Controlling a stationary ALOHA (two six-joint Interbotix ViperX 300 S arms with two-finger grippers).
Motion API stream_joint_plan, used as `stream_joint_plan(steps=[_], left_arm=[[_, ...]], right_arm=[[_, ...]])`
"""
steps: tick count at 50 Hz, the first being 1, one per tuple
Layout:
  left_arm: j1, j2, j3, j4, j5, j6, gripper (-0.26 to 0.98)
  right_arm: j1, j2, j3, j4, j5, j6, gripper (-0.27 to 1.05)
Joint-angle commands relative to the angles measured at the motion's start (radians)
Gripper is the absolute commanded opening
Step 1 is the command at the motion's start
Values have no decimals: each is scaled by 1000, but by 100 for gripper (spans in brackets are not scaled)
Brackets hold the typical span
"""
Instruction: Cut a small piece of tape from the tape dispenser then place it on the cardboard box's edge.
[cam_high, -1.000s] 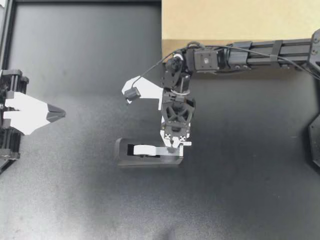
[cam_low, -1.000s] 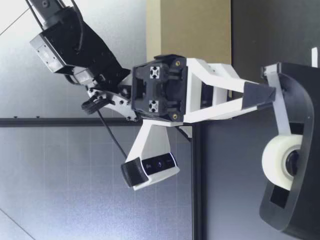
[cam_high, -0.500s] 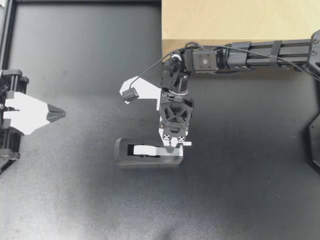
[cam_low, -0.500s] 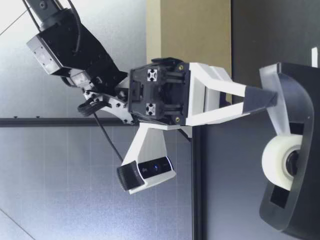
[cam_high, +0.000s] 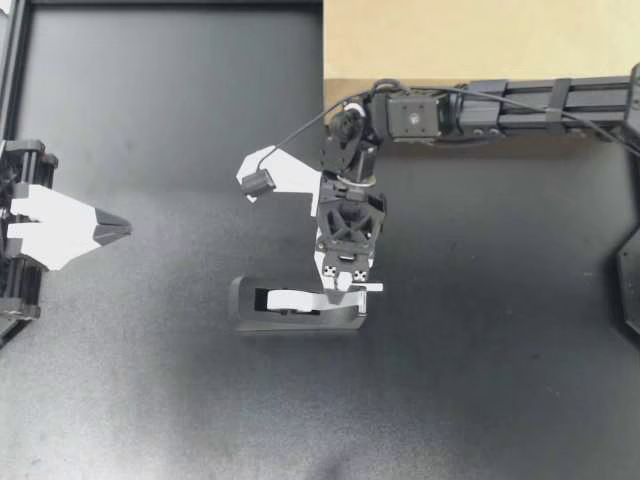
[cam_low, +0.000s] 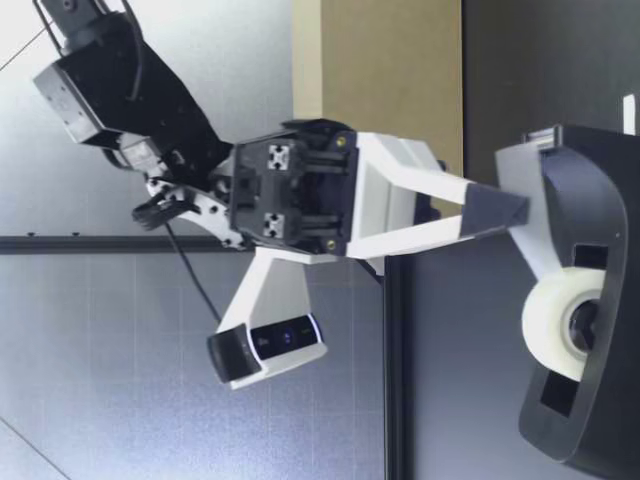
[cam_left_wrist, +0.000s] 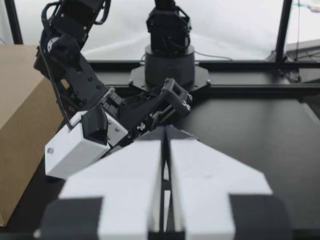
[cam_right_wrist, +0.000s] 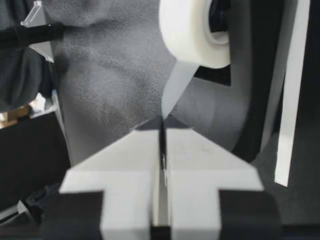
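My right gripper (cam_high: 345, 287) reaches down from the cardboard box side to the right end of the black tape dispenser (cam_high: 295, 308). It is shut on the free end of the tape. In the right wrist view the strip of tape (cam_right_wrist: 175, 87) runs taut from the white roll (cam_right_wrist: 192, 30) into my right gripper (cam_right_wrist: 161, 121). The low view shows my right gripper (cam_low: 520, 208) just above the dispenser (cam_low: 590, 420), with the strip (cam_low: 535, 255) stretched to the roll (cam_low: 550, 325). My left gripper (cam_high: 118, 229) is shut and holds nothing, far off at the table's left edge.
The cardboard box (cam_high: 450, 40) lies at the back right, behind my right arm; it also stands beside my left gripper's view as a brown box (cam_left_wrist: 20, 115). The dark table (cam_high: 180, 130) has bare surface around the dispenser.
My right gripper's fingers closed on the tape end, and the gripper has risen a little, drawing the strip up from the roll. The left arm has not moved.
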Motion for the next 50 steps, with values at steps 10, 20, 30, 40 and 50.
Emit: stream_joint_plan(steps=[10, 20, 30, 40, 50], left_arm=[[0, 6, -11, -2, -9, -3, -10], [2, 8, -14, 0, -9, -3, -10], [2, 8, -11, 0, -9, -3, -10], [2, 8, -11, 0, -9, -2, -10], [2, 8, -11, -2, -9, 2, -10]], right_arm=[[2, -95, 54, -11, -6, 3, -9], [-15, -133, 106, -12, -25, 3, -9], [-26, -155, 150, -11, -34, 0, -9], [-35, -166, 179, -12, -43, -6, -9], [-38, -176, 201, -12, -46, -8, -9]])
